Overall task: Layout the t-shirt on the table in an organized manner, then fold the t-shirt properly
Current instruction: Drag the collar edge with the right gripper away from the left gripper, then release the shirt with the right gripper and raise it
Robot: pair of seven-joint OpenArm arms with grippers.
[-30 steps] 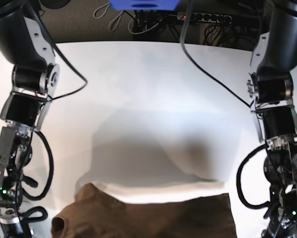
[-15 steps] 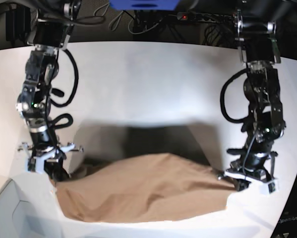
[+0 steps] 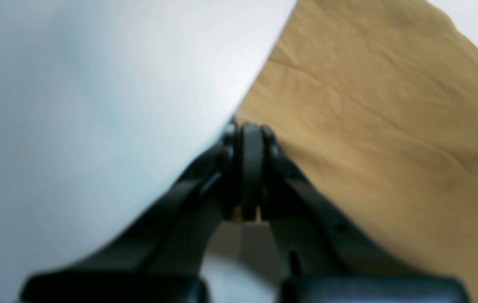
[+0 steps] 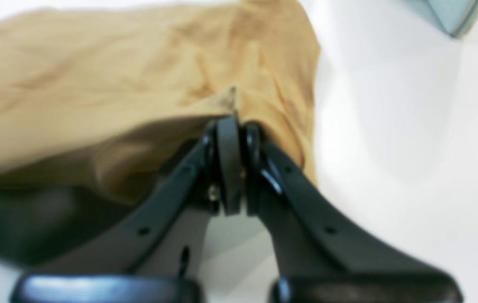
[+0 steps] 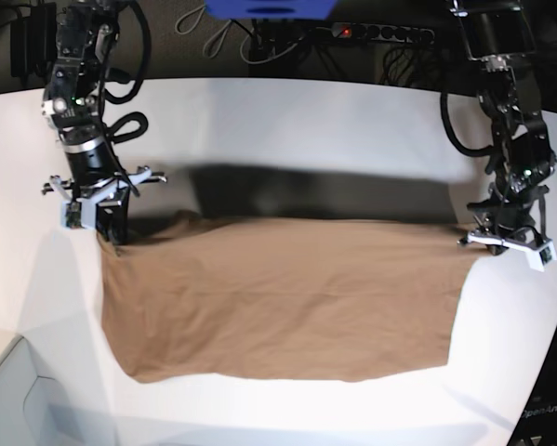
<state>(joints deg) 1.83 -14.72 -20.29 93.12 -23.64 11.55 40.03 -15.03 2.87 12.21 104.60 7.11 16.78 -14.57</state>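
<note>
Here the left gripper (image 3: pixel 249 130) and right gripper (image 4: pixel 230 122) each pinch the t-shirt (image 5: pixel 283 297) fully closed.

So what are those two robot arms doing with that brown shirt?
Each arm is pinching one far corner of the t-shirt and holding that edge stretched out. The right gripper and the left gripper are both shut on the cloth. The rest of the shirt lies spread on the white table, fairly smooth. No folding yet.
</note>
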